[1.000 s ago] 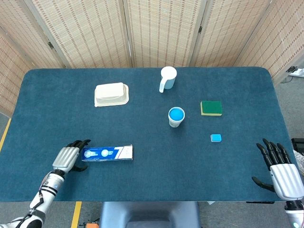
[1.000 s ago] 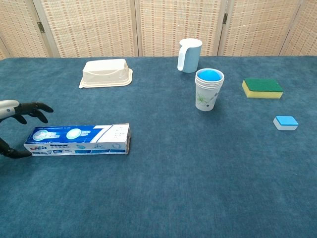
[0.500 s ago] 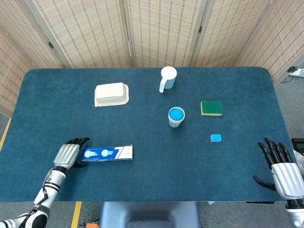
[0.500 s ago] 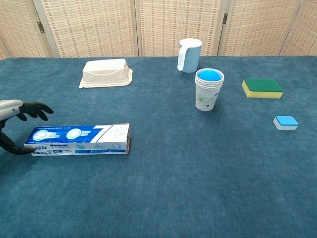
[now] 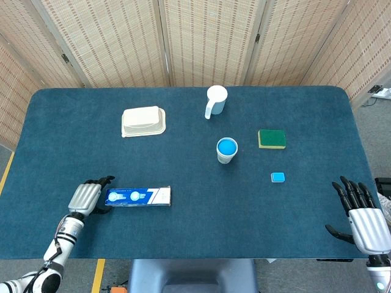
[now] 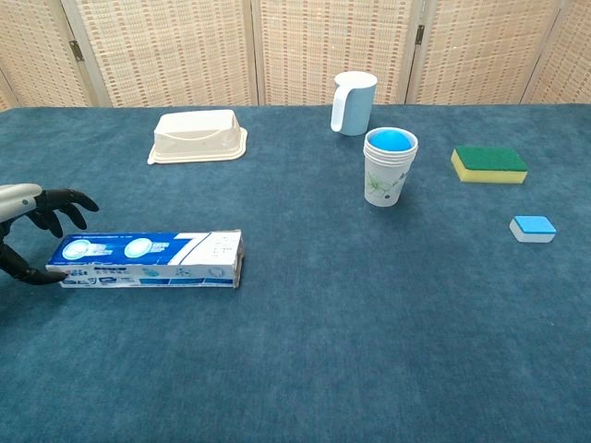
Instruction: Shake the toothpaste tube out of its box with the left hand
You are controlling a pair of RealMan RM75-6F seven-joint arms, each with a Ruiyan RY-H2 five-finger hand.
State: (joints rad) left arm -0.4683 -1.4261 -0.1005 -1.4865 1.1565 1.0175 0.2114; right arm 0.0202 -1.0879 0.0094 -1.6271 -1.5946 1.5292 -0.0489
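blue and white cardboard, the toothpaste box (image 6: pixel 145 259) lies flat on its long side near the front left corner of the table (image 5: pixel 195 232), lengthwise along the front edge. its printed face shows round pale emblems and a white slanted panel toward its right end; the lettering on the lower front edge at the left end is too small to read with certainty. no tube is visible outside the box.

the left hand (image 5: pixel 85 197) sits at the box's left end, fingers (image 6: pixel 65 202) arched over the far top corner and the thumb curled against the near lower corner; it brackets the end, but the box rests on the table and whether the grasp is firm cannot be told.

the right hand (image 5: pixel 361 217) hovers at the front right corner, fingers spread, holding nothing.

farther back stand a cream lidded container (image 5: pixel 143 121), a paper cup (image 5: pixel 226 149) with a blue interior, a pale blue pitcher (image 5: pixel 215 101) near the rear edge, a green and yellow sponge (image 5: pixel 271 138) and a small blue block (image 5: pixel 278 177).

the table is covered in dark blue felt; woven folding screens (image 5: pixel 201 36) close the room behind it.
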